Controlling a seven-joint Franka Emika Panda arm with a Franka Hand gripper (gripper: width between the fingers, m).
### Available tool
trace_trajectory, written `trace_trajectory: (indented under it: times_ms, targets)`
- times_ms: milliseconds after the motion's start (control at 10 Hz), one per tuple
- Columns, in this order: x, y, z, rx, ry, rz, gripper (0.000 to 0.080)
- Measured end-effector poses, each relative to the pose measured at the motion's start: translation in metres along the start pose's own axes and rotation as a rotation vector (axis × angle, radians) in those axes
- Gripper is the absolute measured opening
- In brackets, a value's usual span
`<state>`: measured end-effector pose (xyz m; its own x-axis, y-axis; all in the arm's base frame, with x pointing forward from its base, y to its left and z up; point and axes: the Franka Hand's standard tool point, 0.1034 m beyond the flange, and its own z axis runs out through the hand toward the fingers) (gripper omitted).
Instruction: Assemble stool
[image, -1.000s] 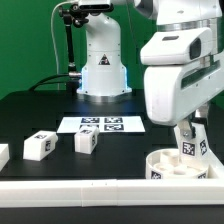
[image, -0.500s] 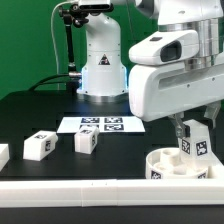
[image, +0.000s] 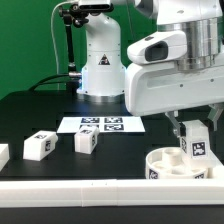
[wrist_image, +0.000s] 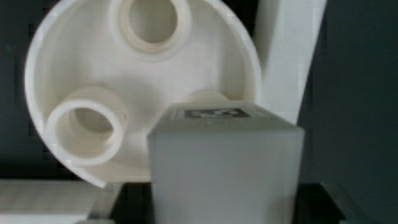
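Observation:
The round white seat (image: 176, 161) lies at the exterior view's lower right, holes facing up. My gripper (image: 195, 136) is shut on a white tagged leg (image: 197, 149) and holds it upright just over the seat's right part. In the wrist view the held leg (wrist_image: 222, 160) fills the foreground between the dark fingers, with the seat (wrist_image: 187, 75) and two of its round holes behind it. Two loose legs (image: 40, 146) (image: 87, 141) lie on the black table to the left. A third white block (image: 2, 155) is cut off at the left edge.
The marker board (image: 103, 125) lies flat at mid table in front of the arm's white base (image: 100, 60). A long white rail (image: 80, 195) runs along the table's front edge. A green wall stands behind.
The hand has turned. The held leg has turned in place. The loose legs have not moved.

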<state>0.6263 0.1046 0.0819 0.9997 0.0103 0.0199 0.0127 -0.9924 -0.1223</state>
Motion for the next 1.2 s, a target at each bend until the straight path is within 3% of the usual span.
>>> trace_trajectory:
  times_ms: [700,1200]
  targets:
    - [-0.0014,-0.0072,0.0029,0.004,0.023,0.612,0.0338]
    - [0.0006,-0.0092,0.0028,0.082,0.005,1.031,0.0338]
